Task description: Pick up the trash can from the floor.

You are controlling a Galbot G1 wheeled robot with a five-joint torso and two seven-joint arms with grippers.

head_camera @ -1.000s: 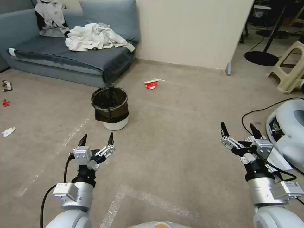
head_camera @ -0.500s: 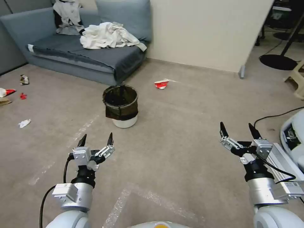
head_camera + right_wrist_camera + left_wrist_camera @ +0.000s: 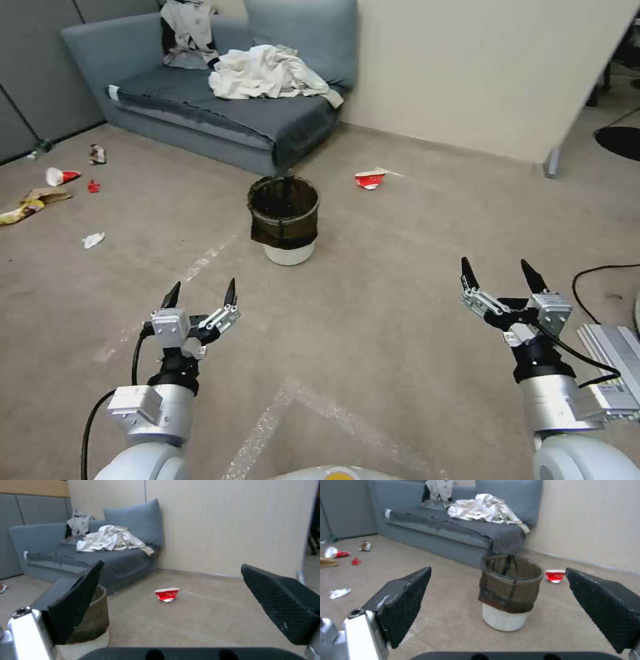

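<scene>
Item: small round white plastic trash can (image 3: 285, 220), dark bag folded over its rim, upright on the beige-grey carpet floor (image 3: 400, 280), near the sofa. We judge it light, thin-walled and stiff; the bag slippery. Best hold: the rim. Left gripper (image 3: 200, 295) and right gripper (image 3: 497, 276) released, spread, well short.

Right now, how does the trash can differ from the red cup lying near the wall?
The trash can stands upright on its base; the red cup lies crushed on its side. The can is white, with a dark bag folded over its rim; the cup is red and white. The can is clearly bigger and sits nearer both open grippers, left and right. Both rest on the floor, untouched.
</scene>
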